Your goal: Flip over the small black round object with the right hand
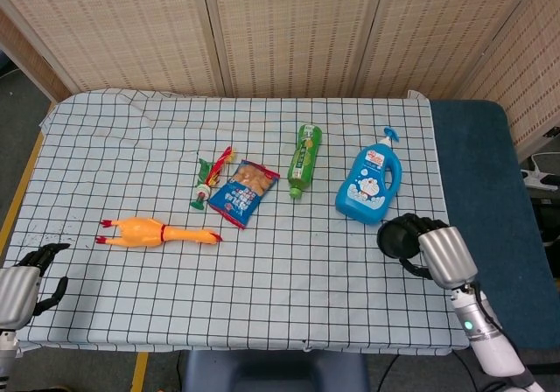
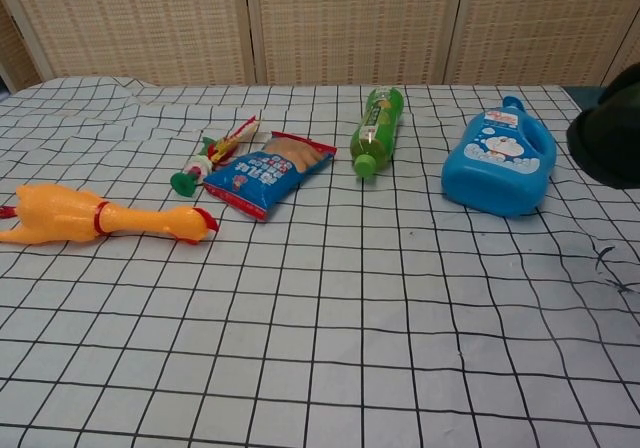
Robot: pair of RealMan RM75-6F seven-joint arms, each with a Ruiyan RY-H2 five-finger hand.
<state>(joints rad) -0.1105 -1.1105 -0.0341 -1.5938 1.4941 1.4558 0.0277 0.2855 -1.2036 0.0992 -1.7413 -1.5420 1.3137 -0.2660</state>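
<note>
Right hand point(image 1: 442, 254) fingers grip the black round object point(image 1: 398, 238), beside the blue bottle point(image 1: 370, 185)

Your head view: high, looking down on whole table point(image 1: 262, 304). Chest view: low, near front edge, facing screens; both share table.

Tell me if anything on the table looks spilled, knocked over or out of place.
Nothing is spilled. The green bottle and the blue detergent bottle both lie on their sides on the checked cloth, which is rumpled near its far left corner. The right robot hand holds the small black round object.
</note>
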